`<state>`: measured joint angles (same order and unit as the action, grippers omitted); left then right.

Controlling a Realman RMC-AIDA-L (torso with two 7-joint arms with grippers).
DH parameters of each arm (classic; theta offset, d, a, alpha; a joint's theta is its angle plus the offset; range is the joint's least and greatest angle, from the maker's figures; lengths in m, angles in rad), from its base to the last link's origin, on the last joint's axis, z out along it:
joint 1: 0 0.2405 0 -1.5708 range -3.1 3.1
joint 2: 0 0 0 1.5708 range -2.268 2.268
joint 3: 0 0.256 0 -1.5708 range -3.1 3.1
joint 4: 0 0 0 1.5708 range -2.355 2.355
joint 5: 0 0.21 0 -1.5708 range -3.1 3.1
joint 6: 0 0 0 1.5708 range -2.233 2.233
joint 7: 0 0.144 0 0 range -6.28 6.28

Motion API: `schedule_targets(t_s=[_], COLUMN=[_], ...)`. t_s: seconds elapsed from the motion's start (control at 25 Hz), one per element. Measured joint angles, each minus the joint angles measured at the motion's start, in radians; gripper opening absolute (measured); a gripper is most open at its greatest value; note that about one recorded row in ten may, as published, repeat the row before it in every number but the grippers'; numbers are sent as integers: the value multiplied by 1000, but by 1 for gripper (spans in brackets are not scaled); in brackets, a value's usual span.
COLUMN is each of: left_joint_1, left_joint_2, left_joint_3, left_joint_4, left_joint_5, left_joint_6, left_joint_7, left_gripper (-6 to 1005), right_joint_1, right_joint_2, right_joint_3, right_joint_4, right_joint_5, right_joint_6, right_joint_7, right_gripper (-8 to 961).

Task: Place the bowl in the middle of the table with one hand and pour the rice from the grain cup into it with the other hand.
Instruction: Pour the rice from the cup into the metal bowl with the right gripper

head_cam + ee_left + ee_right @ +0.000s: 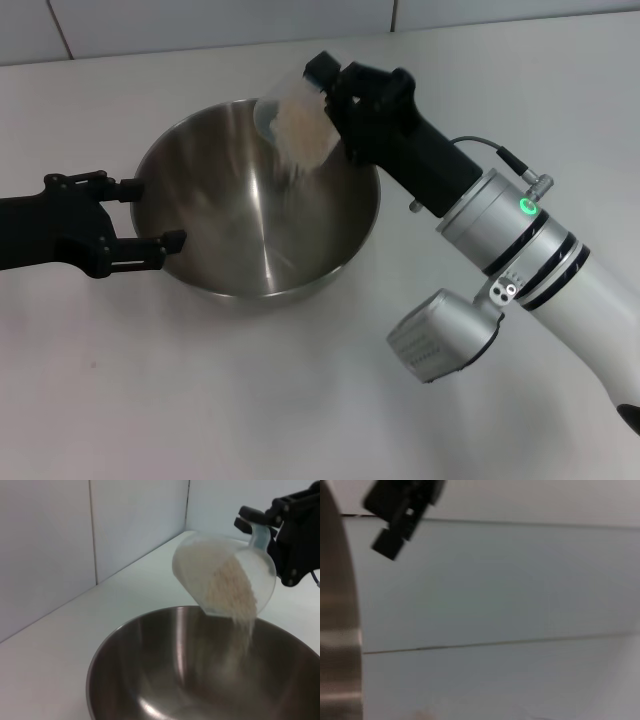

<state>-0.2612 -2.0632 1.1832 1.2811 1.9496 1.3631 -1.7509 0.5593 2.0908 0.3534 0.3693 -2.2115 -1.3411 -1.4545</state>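
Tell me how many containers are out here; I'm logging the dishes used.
2. The bowl sits on the table with the open left gripper at its rim. The grain cup is tilted above it in the right gripper, spilling rice.

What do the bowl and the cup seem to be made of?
The bowl looks like stainless steel with a brushed, shiny finish: grey metal with streaked reflections on its inside wall. The cup, held tilted over it by the right pincer, looks like clear, slightly frosted plastic, since the rice shows through its wall.
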Motion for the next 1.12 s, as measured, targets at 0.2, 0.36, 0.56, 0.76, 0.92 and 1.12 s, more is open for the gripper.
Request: schedule_targets(t_s=[0.2, 0.36, 0.56, 0.76, 0.92, 1.12], left_joint_1=[-3, -5, -17, -21, -20, -20], left_joint_2=[0, 0, 2, 1, 2, 2], left_joint_3=[2, 3, 0, 1, 0, 0], left_joint_4=[3, 9, 13, 31, 41, 50], left_joint_5=[7, 15, 33, 53, 54, 54], left_joint_6=[8, 21, 35, 43, 46, 49], left_joint_7=[-1, -4, -15, -31, -39, -39], left_gripper=[819, 819, 819, 819, 819, 819], right_joint_1=[-8, -11, -15, -15, -9, -5], right_joint_2=[0, 1, 1, 2, 2, 1], right_joint_3=[4, -1, 0, -10, -10, -7], right_joint_4=[-14, -16, -8, 2, 7, 5], right_joint_5=[-64, -66, -66, -73, -75, -80], right_joint_6=[1, 8, 65, 80, 84, 89], right_joint_7=[-147, -324, -592, -767, -904, -973], right_gripper=[8, 8, 7, 7, 7, 7])
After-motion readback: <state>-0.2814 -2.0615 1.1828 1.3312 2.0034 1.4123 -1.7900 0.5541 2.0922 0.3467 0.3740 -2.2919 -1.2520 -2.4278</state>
